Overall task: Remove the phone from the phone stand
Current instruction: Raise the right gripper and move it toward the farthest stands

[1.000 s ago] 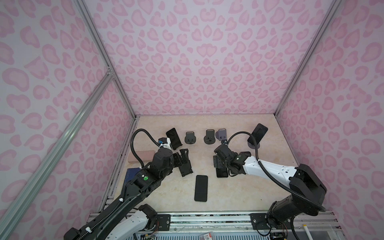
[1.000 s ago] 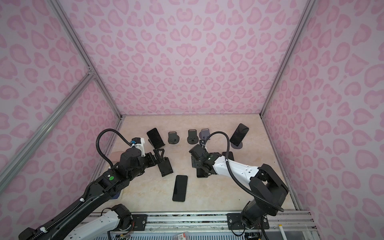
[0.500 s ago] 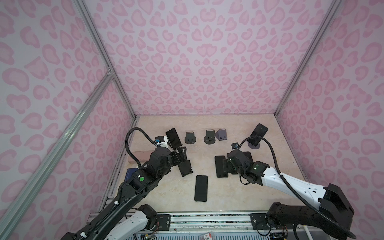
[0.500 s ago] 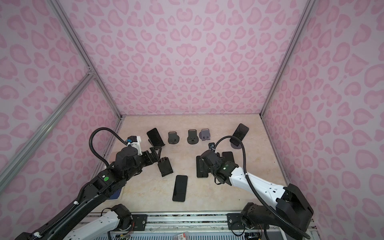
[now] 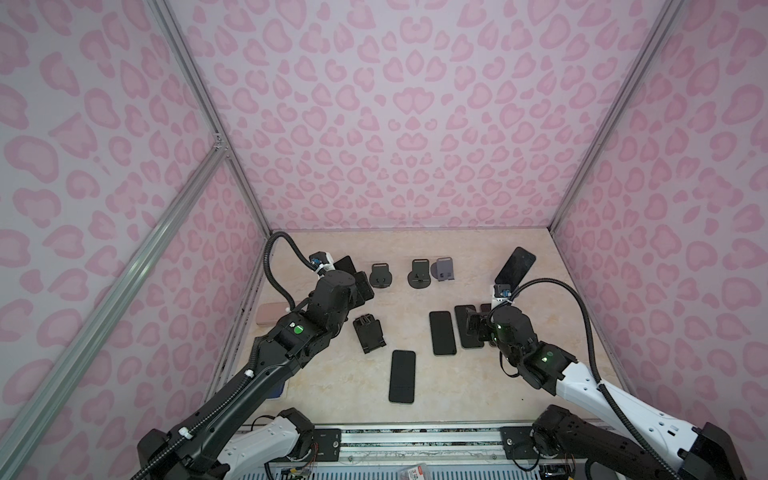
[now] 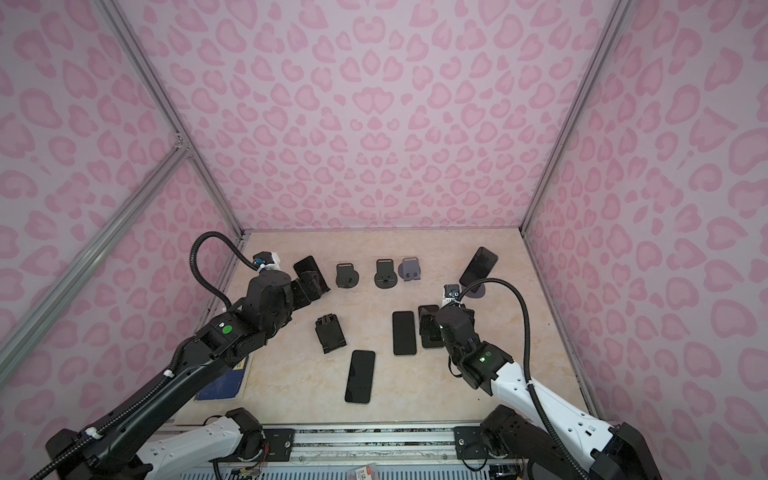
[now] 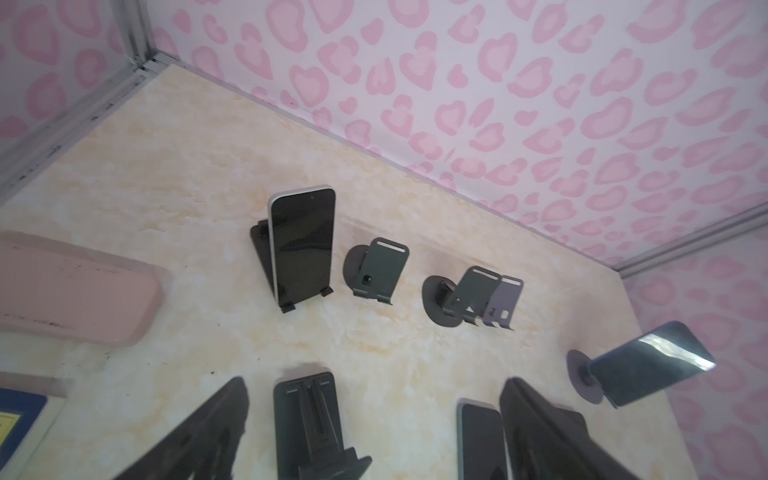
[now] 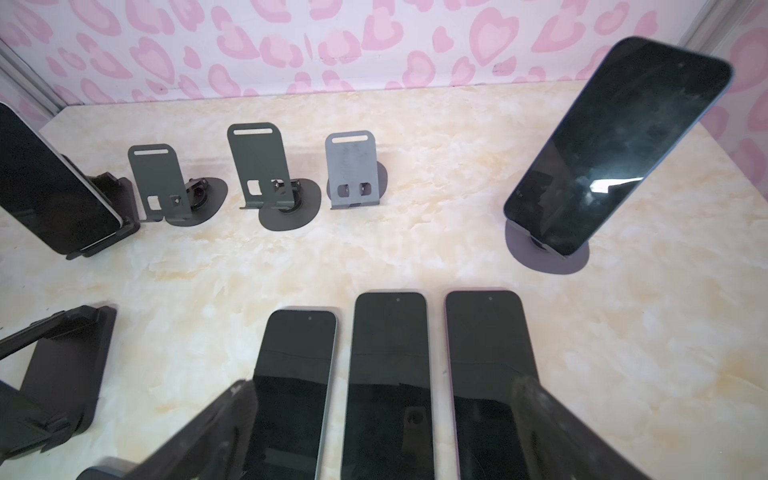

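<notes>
Right wrist view: three flat phones (image 8: 299, 374) under the wide-open, empty right gripper (image 8: 384, 384), three bare stands (image 8: 258, 164) and one propped phone (image 8: 615, 145) on its phone stand (image 8: 530, 254) beyond it; left gripper (image 7: 374, 383), equally wide and empty, faces a second propped phone (image 7: 305, 245).

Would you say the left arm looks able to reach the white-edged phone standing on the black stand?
Probably yes: the open left pincer faces that phone, close by, with nothing between them; the empty stand beside it stands clear to the side.
</notes>
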Controlling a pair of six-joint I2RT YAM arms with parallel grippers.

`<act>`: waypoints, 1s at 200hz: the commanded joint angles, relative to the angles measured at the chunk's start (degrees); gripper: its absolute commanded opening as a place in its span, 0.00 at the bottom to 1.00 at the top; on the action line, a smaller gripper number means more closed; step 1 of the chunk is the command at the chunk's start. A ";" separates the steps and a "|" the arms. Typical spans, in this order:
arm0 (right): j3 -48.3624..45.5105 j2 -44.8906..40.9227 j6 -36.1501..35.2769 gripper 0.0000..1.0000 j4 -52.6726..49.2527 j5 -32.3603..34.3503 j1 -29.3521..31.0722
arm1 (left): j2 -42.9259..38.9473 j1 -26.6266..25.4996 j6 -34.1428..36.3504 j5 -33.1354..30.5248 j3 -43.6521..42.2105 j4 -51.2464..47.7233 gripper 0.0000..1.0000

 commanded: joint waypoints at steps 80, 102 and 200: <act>-4.97 -1.18 -0.34 0.98 9.16 0.97 -3.63 | 15.89 1.14 3.72 -6.32 9.64 -1.90 0.96; -3.02 -1.66 1.90 0.98 5.87 -0.02 -8.08 | 14.83 1.23 7.23 -3.77 11.22 -0.65 0.96; 13.35 9.22 -1.40 0.98 -1.90 -14.05 -15.66 | 13.42 6.50 6.55 3.77 8.61 0.66 0.96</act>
